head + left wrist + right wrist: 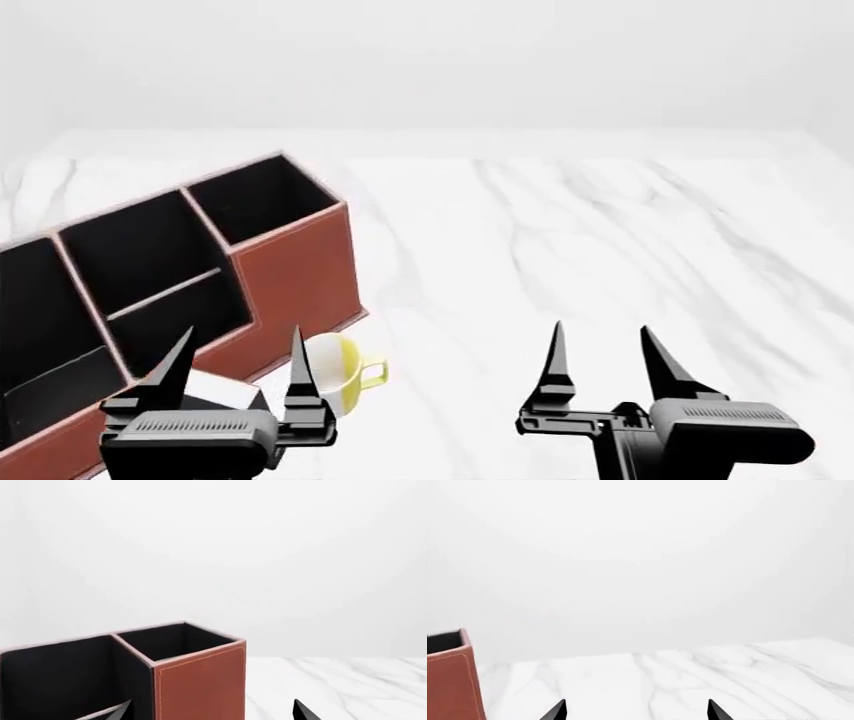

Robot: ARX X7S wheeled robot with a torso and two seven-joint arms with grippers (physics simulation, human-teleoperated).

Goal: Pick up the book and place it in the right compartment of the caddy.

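Note:
The reddish-brown caddy (300, 270) stands at the left in the head view, running back and to the right. Its tall right compartment (260, 200) is at the far end, black inside and empty. It also shows in the left wrist view (177, 640). The book (224, 392) lies in front of the caddy; only a white edge and a black strip show behind my left gripper. My left gripper (234, 365) is open and empty above it, facing the caddy wall (200, 685). My right gripper (601, 360) is open and empty over the marble.
A white-and-yellow mug (340, 375) stands just right of the book, close to the caddy's front wall. The white marble table (574, 240) stretches to the right and back. A corner of the caddy (450, 680) shows in the right wrist view.

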